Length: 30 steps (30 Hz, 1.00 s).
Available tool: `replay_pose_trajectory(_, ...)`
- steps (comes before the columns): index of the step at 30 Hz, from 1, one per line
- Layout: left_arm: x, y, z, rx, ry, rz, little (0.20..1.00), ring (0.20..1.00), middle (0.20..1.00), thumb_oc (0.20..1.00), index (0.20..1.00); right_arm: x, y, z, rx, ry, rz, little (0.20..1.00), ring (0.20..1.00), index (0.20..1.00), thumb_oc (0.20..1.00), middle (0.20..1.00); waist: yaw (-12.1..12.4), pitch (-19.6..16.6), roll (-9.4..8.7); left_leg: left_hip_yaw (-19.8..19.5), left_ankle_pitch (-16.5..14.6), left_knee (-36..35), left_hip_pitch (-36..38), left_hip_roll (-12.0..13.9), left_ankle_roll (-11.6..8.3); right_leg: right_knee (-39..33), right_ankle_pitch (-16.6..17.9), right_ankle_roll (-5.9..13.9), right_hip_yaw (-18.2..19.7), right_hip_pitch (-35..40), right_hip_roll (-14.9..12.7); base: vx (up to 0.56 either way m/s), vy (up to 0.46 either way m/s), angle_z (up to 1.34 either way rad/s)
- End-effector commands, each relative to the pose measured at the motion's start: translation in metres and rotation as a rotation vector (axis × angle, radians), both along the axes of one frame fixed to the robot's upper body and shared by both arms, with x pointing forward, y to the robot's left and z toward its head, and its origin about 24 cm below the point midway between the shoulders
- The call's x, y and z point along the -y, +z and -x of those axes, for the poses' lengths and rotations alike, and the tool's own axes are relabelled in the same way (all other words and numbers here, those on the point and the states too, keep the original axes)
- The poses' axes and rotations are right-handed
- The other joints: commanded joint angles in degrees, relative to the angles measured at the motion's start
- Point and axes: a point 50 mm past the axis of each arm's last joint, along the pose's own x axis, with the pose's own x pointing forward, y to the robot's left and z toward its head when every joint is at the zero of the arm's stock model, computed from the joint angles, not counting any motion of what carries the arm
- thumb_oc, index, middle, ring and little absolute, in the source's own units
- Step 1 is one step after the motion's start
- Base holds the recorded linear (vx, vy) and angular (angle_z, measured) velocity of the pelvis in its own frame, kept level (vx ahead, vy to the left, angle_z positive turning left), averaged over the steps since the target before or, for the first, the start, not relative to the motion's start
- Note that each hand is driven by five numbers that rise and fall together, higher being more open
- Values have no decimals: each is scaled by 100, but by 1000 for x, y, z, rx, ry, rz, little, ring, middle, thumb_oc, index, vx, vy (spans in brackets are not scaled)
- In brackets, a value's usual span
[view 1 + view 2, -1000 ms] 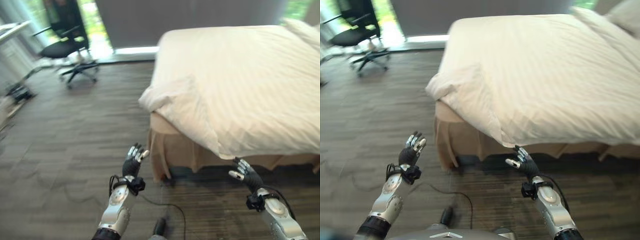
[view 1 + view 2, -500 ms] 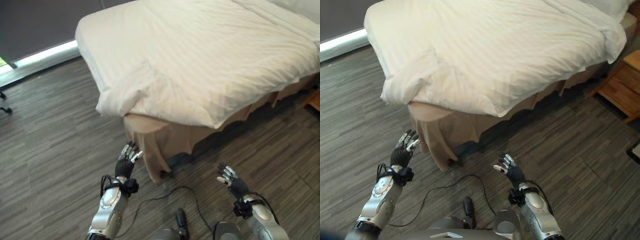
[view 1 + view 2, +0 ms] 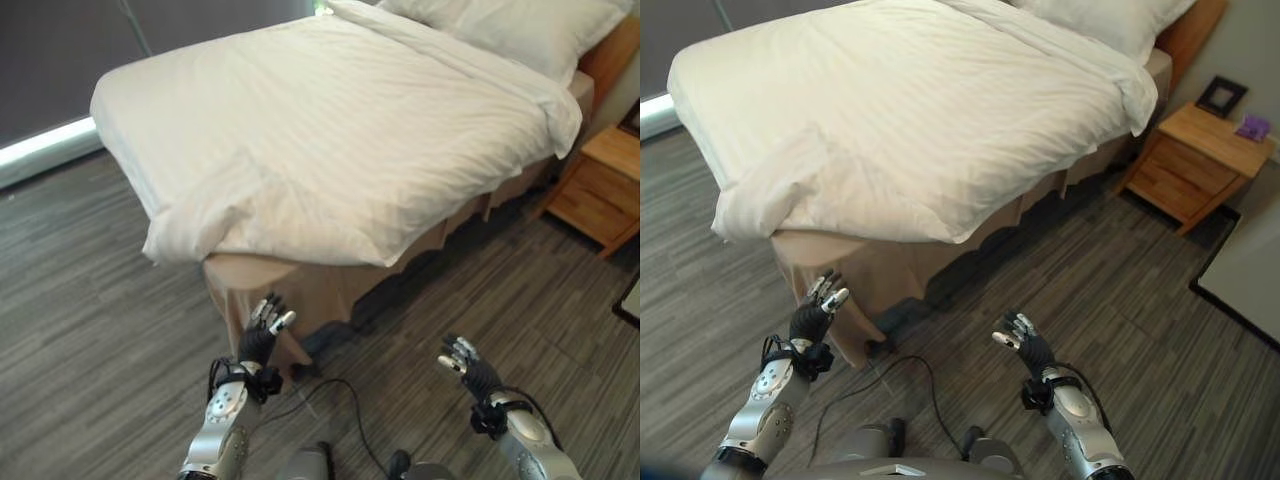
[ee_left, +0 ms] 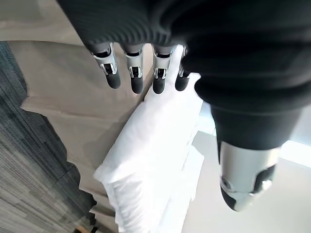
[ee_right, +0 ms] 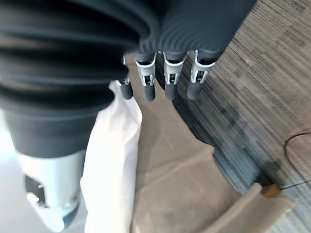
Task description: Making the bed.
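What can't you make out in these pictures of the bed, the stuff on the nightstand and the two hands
- Far side of the bed: hidden by the white duvet in both eye views.
- Under the bed: dark shadow below the tan bed skirt.
- Pillows: cut off by the top edge.
- Nightstand: a dark frame and a purple item, too small to identify.
- Left hand and right hand: open, empty.

Wooden nightstand (image 3: 1200, 165) is standing beside the bed's head end, carrying a dark picture frame (image 3: 1221, 96) and a small purple object (image 3: 1252, 127). Grey plank floor (image 3: 1160, 300) is lying underneath.
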Motion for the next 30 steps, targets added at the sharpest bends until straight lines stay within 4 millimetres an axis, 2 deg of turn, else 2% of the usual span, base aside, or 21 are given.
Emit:
replay_pose_trajectory(1, -8, 21, -10, 116, 53, -3, 1000, 1000, 1000, 1000, 1000, 13, 22, -10, 115, 19, 29, 1000, 1000, 1000, 1000, 1000, 49, 34, 136, 68, 504, -656, 362, 109, -256, -940, 314, 581, -13, 654, 156, 197, 148, -5)
replay_pose_trajectory(5, -10, 23, -11, 125, 64, -16, 1000, 1000, 1000, 1000, 1000, 14, 21, -8, 113, 11, 32, 1000, 1000, 1000, 1000, 1000, 17, -3, 270, 154, 541, -994, 555, 112, -296, -952, 246, 621, 82, 738, 110, 107, 132, -31)
replay_pose_trajectory(7, -17, 31, -13, 152, 59, -99, 1000, 1000, 1000, 1000, 1000, 12, 21, -8, 122, -2, 15, 1000, 1000, 1000, 1000, 1000, -19, -99, 366, 296, 580, -1379, 861, 42, -250, -969, 303, 661, 210, 744, 77, 188, 261, -50)
replay_pose_trajectory(8, -30, 44, -16, 189, 56, -223, 1000, 1000, 1000, 1000, 1000, 7, 21, -8, 124, 13, -10, 1000, 1000, 1000, 1000, 1000, -43, -138, 400, 417, 543, -1466, 945, -9, -199, -966, 344, 702, 326, 687, 42, 108, 174, -28)
replay_pose_trajectory(10, -30, 44, -16, 189, 56, -224, 1000, 1000, 1000, 1000, 1000, 7, 21, -9, 124, 13, -11, 1000, 1000, 1000, 1000, 1000, -32, -136, 396, 430, 540, -1466, 951, -9, -198, -965, 344, 703, 339, 685, 41, 65, 105, -28)
replay_pose_trajectory(11, -47, 64, -22, 241, 67, -376, 1000, 1000, 1000, 1000, 1000, 1, 20, -8, 119, 58, -20, 1000, 1000, 1000, 1000, 1000, -38, -139, 399, 508, 479, -1473, 984, -44, -158, -975, 353, 735, 431, 666, 6, 53, 94, -29)
replay_pose_trajectory(12, -47, 64, -22, 241, 68, -377, 1000, 1000, 1000, 1000, 1000, 1, 20, -8, 120, 59, -20, 1000, 1000, 1000, 1000, 1000, -34, -154, 397, 513, 494, -1473, 958, -43, -158, -977, 370, 734, 438, 639, 8, 81, 135, -27)
replay_pose_trajectory(13, -58, 78, -26, 276, 79, -472, 1000, 1000, 1000, 1000, 1000, -3, 18, -7, 113, 93, -22, 1000, 1000, 1000, 1000, 1000, -38, -158, 398, 550, 469, -1473, 951, -59, -138, -982, 382, 753, 460, 610, -11, 59, 95, -21)
replay_pose_trajectory(14, -78, 108, -35, 341, 116, -653, 1000, 1000, 1000, 1000, 1000, -9, 18, -4, 107, 160, -25, 1000, 1000, 1000, 1000, 1000, -55, -160, 397, 603, 436, -1473, 909, -71, -129, -996, 402, 786, 512, 556, -37, 88, 116, -17)
replay_pose_trajectory(15, -89, 122, -39, 356, 137, -757, 1000, 1000, 1000, 1000, 1000, -10, 17, -2, 102, 189, -31, 1000, 1000, 1000, 1000, 1000, -68, -162, 391, 626, 423, -1473, 888, -72, -130, -998, 412, 798, 534, 517, -39, 61, 75, -18)
replay_pose_trajectory(16, -89, 123, -39, 357, 138, -759, 1000, 1000, 1000, 1000, 1000, -10, 17, -2, 102, 189, -33, 1000, 1000, 1000, 1000, 1000, -65, -163, 383, 628, 422, -1473, 884, -73, -129, -996, 411, 799, 537, 511, -40, 50, 39, -20)
replay_pose_trajectory(17, -107, 148, -46, 370, 168, -951, 1000, 1000, 1000, 1000, 1000, -10, 15, 2, 88, 213, -38, 1000, 1000, 1000, 1000, 1000, -97, -155, 372, 655, 385, -1473, 872, -70, -137, -1003, 396, 821, 555, 493, -38, 24, 27, -20)
replay_pose_trajectory(18, -124, 190, -59, 414, 227, -1164, 1000, 1000, 1000, 1000, 1000, -9, 12, 7, 66, 251, -43, 1000, 1000, 1000, 1000, 1000, -170, -159, 346, 709, 401, -1473, 787, -42, -144, -1013, 440, 851, 573, 375, -27, 24, 26, -12)
replay_pose_trajectory(19, -123, 191, -61, 419, 225, -1166, 1000, 1000, 1000, 1000, 1000, -10, 12, 7, 69, 248, -46, 1000, 1000, 1000, 1000, 1000, -150, -156, 330, 710, 400, -1473, 778, -43, -144, -1013, 439, 851, 575, 365, -27, -17, 2, -9)
replay_pose_trajectory(21, -124, 218, -75, 483, 272, -1182, 1000, 1000, 1000, 1000, 1000, -11, 12, 9, 62, 281, -49, 1000, 1000, 1000, 1000, 1000, -206, -135, 282, 744, 411, -1473, 697, -18, -154, -1013, 473, 882, 577, 253, -15, 2, -10, -14)
replay_pose_trajectory(22, -126, 239, -83, 503, 294, -1230, 1000, 1000, 1000, 1000, 1000, -12, 10, 13, 47, 309, -43, 1000, 1000, 1000, 1000, 1000, -283, -127, 277, 768, 414, -1473, 656, -4, -164, -1013, 497, 904, 571, 199, -8, 56, 8, -23)
replay_pose_trajectory(23, -129, 268, -99, 500, 340, -1291, 1000, 1000, 1000, 1000, 1000, -12, 8, 16, 32, 310, -60, 1000, 1000, 1000, 1000, 1000, -334, -86, 240, 785, 429, -1473, 596, 15, -177, -1013, 520, 946, 534, 117, 2, 51, 16, -16)
replay_pose_trajectory(26, -133, 283, -110, 495, 365, -1208, 1000, 1000, 1000, 1000, 1000, -13, 5, 17, 18, 308, -74, 1000, 1000, 1000, 1000, 1000, -366, -21, 202, 805, 465, -1473, 517, 39, -187, -1013, 557, 962, 543, 10, 15, -11, 9, -8)
replay_pose_trajectory(27, -141, 302, -117, 451, 415, -1264, 1000, 1000, 1000, 1000, 1000, -13, 5, 16, 16, 317, -74, 1000, 1000, 1000, 1000, 1000, -427, 41, 179, 835, 504, -1473, 398, 66, -200, -1013, 603, 982, 555, -136, 39, -43, 10, -10)
replay_pose_trajectory(28, -140, 303, -118, 452, 414, -1265, 1000, 1000, 1000, 1000, 1000, -14, 5, 16, 17, 316, -76, 1000, 1000, 1000, 1000, 1000, -417, 42, 170, 836, 504, -1473, 396, 66, -200, -1013, 603, 982, 556, -138, 38, -43, 8, -8)
replay_pose_trajectory(30, -157, 326, -122, 359, 530, -1298, 1000, 1000, 1000, 1000, 1000, -15, 7, 15, 17, 329, -98, 1000, 1000, 1000, 1000, 1000, -506, 140, 111, 870, 576, -1473, 208, 102, -219, -1013, 696, 1014, 559, -363, 76, -35, -7, -5)
